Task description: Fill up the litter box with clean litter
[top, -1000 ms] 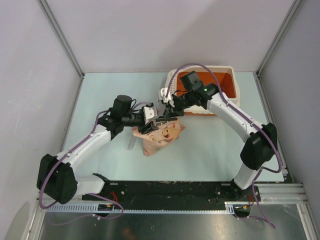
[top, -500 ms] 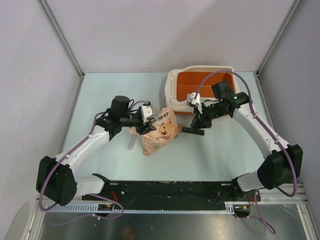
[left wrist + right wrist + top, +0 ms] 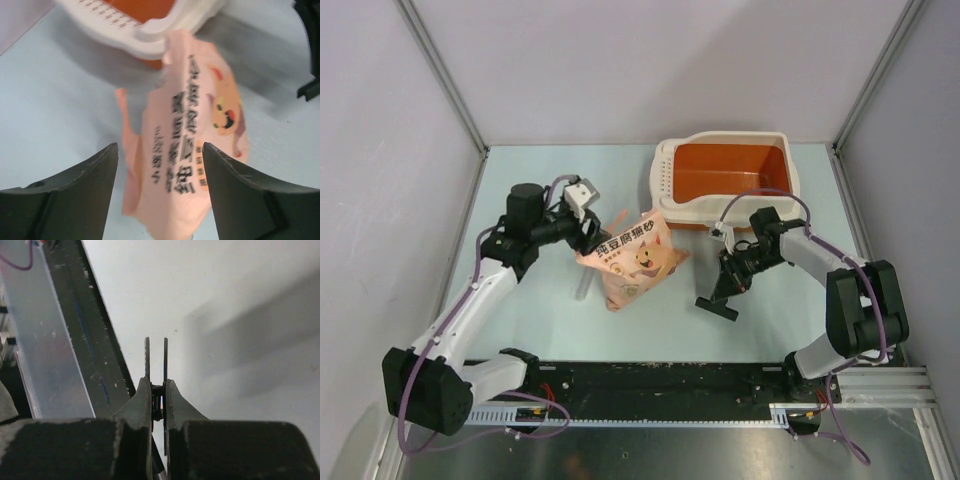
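Right hand [image 3: 718, 302] swung nearward, left hand [image 3: 590, 232] spread

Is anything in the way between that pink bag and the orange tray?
Nothing visible. The bag lies just in front of the left corner of the litter box, with nothing between them. The right pincer, shut on a black tool, sits off to the bag's right.

the pink bag [image 3: 638, 258] bears a cartoon cat; litter box [image 3: 664, 182] cream outside, orange inside.
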Controlling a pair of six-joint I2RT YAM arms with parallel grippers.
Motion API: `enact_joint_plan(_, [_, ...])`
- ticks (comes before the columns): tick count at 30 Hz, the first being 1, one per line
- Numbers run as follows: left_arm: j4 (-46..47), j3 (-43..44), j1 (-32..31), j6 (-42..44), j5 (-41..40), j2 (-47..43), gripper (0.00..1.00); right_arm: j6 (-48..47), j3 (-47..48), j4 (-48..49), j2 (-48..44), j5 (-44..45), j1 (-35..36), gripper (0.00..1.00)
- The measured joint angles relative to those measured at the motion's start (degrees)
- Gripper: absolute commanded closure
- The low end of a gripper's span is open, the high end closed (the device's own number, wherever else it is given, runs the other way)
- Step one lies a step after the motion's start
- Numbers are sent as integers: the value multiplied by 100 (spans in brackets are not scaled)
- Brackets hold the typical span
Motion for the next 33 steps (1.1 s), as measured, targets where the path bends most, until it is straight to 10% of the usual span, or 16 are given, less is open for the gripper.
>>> enact_joint_plan(6, [-50, -184, 820, -1338, -345, -94, 20, 1016, -518, 1060, 354, 498, -247, 76])
enact_joint_plan(7, [-61, -269, 1029, -1681, -302, -90, 19, 1185, -518, 1266, 474, 570, -295, 55])
enact_joint_plan(13, [-94, -791, 1878, -3357, -9, 190, 15, 1698, -518, 1685, 577, 1010, -404, 1])
enact_joint_plan(26, [1517, -1248, 2347, -5650, 1703, 2026, 33, 1637, -26, 1401, -1346, 942, -249, 0])
enact_joint_plan(33, [2516, -1126, 2319, -6634, 2839, 2767, 91, 2028, 424, 2124, -1445, 1029, -107, 0])
